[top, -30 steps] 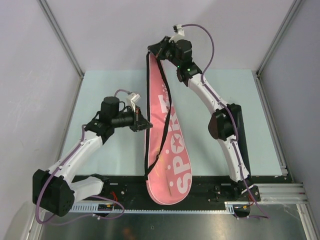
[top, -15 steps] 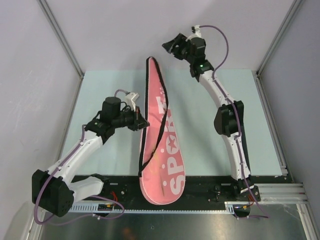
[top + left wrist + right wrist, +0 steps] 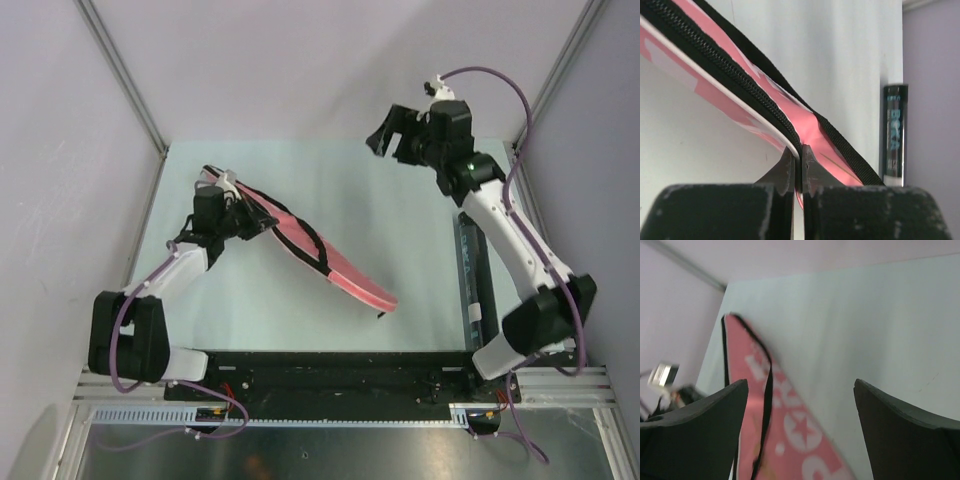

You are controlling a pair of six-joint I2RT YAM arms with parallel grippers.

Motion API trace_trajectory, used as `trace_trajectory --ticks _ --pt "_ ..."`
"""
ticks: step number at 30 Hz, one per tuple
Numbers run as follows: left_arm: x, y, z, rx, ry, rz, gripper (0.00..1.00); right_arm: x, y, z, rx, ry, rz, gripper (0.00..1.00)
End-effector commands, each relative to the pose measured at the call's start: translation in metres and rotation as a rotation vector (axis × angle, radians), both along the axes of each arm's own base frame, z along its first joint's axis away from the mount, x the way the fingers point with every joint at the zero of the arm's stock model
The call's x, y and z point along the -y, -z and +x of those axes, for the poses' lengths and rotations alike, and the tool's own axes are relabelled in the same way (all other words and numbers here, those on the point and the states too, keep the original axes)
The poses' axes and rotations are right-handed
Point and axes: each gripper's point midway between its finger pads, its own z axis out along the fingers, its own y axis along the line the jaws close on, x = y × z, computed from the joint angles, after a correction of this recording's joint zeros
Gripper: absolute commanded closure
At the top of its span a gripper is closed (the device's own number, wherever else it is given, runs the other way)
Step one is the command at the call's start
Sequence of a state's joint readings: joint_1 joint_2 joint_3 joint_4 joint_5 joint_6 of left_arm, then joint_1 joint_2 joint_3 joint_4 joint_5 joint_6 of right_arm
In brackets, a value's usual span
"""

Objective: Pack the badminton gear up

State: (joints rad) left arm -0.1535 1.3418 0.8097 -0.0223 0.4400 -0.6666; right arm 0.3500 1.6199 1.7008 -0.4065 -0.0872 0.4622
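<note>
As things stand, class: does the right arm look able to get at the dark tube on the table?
Probably yes. The right gripper is open and empty, and nothing lies on the dark tube. The tube sits close by that arm's base, though, so it must fold well back.

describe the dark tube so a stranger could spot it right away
Start at the pale green table and follow its right edge. The tube lies along it, well apart from the pink bag. It is the only dark cylinder, with teal lettering down its side.
</note>
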Motion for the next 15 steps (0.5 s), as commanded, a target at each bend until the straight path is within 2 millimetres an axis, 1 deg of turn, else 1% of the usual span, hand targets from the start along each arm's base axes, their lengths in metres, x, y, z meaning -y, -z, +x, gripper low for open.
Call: trace_trajectory --ticks 1,2,3,4,5,6,7,8,9,10,11,12,13,14,15 --pt "-0.012 -0.045 0.052 0.191 -0.193 -0.110 1.00 -0.013 0.033 -0.047 -0.041 -0.074 -0.095 0.08" --pt "-0.014 -0.048 0.056 0.217 -0.221 -0.131 1.00 -0.014 0.043 -0.057 -0.063 -0.092 -0.130 0.04" --pt "-0.018 -0.046 0.060 0.210 -0.267 -0.148 1.00 -0.018 0.049 -0.066 -0.072 -0.088 -0.166 0.03" --pt "-0.018 -0.039 0.064 0.194 -0.278 -0.145 1.00 -0.019 0.048 -0.076 -0.067 -0.109 -0.181 0.02" --pt "-0.015 -0.035 0.066 0.181 -0.274 -0.147 0.98 -0.014 0.061 -0.082 -0.090 -0.101 -0.227 0.00" --pt "-0.013 -0.031 0.069 0.164 -0.265 -0.156 0.91 -0.015 0.063 -0.088 -0.095 -0.106 -0.240 0.00" --pt "-0.007 -0.026 0.070 0.142 -0.239 -0.164 0.81 -0.014 0.065 -0.091 -0.102 -0.109 -0.247 0.00" --pt "-0.005 -0.023 0.067 0.123 -0.224 -0.168 0.57 -0.009 0.067 -0.097 -0.118 -0.111 -0.263 0.00" --pt "-0.003 -0.021 0.063 0.106 -0.211 -0.170 0.47 -0.002 0.067 -0.099 -0.119 -0.087 -0.288 0.00" --pt "-0.003 -0.024 0.057 0.100 -0.199 -0.164 0.30 0.004 0.065 -0.101 -0.117 -0.071 -0.306 0.00" --pt "-0.004 -0.014 0.045 0.041 -0.195 -0.136 0.21 0.013 0.064 -0.106 -0.122 -0.051 -0.330 0.00" --pt "-0.008 -0.013 0.038 0.041 -0.182 -0.095 0.20 0.025 0.055 -0.111 -0.090 -0.019 -0.354 0.00" --pt "-0.011 -0.021 0.029 0.051 -0.185 -0.075 0.19 0.032 0.049 -0.116 -0.072 -0.006 -0.361 0.00" --pt "-0.015 -0.017 0.017 0.019 -0.185 -0.047 0.18 0.038 0.043 -0.120 -0.059 0.009 -0.362 0.00" --pt "-0.018 -0.018 0.009 0.018 -0.180 -0.025 0.18 0.048 0.029 -0.127 -0.020 0.041 -0.353 0.00"
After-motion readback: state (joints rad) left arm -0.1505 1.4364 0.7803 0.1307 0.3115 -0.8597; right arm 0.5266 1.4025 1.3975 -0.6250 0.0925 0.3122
